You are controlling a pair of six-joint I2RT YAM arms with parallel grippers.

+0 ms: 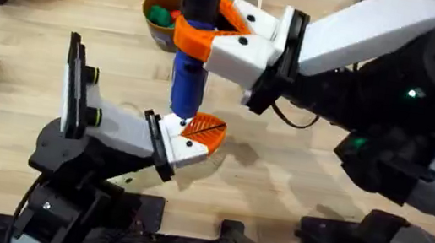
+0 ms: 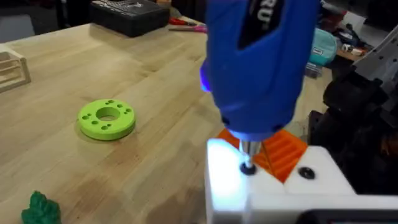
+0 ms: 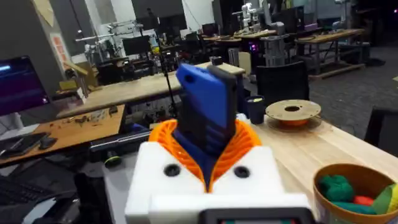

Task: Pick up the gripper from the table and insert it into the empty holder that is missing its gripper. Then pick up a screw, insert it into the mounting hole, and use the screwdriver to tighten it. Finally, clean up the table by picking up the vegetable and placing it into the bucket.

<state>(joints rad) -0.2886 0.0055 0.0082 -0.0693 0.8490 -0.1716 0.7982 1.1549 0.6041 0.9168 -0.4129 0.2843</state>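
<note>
Screwdriver [image 1: 194, 37] clamped in your right gripper [image 1: 213, 31] bears on the holder [image 2: 261, 186] screw; vegetable [image 2: 40, 208] cleanup remains; left gripper is closed.

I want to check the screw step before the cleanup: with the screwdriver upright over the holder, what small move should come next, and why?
Probably keep the right claw pressing the blue screwdriver straight down and let it spin. In the left wrist view its bit meets a screw in the white holder, beside the orange gripper, and the screw head appears slightly raised. The tool's light is on.
</note>
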